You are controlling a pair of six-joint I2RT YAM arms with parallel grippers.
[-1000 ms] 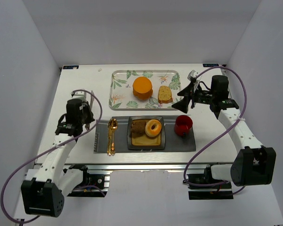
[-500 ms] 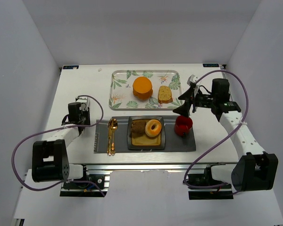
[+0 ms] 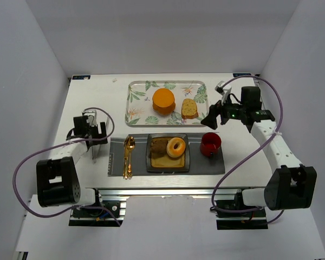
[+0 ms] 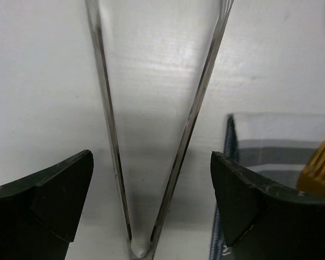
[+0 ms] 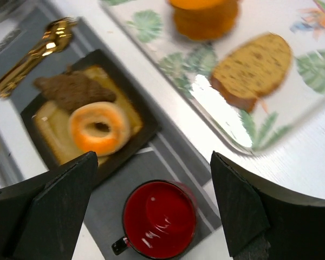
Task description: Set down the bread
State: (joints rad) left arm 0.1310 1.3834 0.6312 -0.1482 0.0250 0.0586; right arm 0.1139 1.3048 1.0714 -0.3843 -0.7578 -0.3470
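The bread, a speckled yellow slice (image 3: 189,109) (image 5: 253,69), lies on the leaf-patterned tray (image 3: 141,97) beside a round orange cake (image 3: 163,101). My right gripper (image 3: 213,116) (image 5: 151,162) hangs open and empty off the tray's right end, above the red cup (image 3: 210,144) (image 5: 160,219). My left gripper (image 3: 91,132) (image 4: 151,162) is open low over the table at the left. Metal tongs (image 3: 92,151) (image 4: 157,135) lie between its fingers, just released. The black plate (image 3: 150,162) (image 5: 32,108) holds a brown piece, a donut (image 3: 176,147) (image 5: 99,127) and a pale slice.
A grey striped placemat (image 3: 206,162) (image 4: 271,141) carries the plate, the cup and a gold spoon (image 3: 128,157) (image 4: 319,173). White walls close in the table on the left, right and back.
My left gripper has opened and let go of the tongs, which now lie on the table; its arm has folded back leftward. The right gripper has shifted only slightly.
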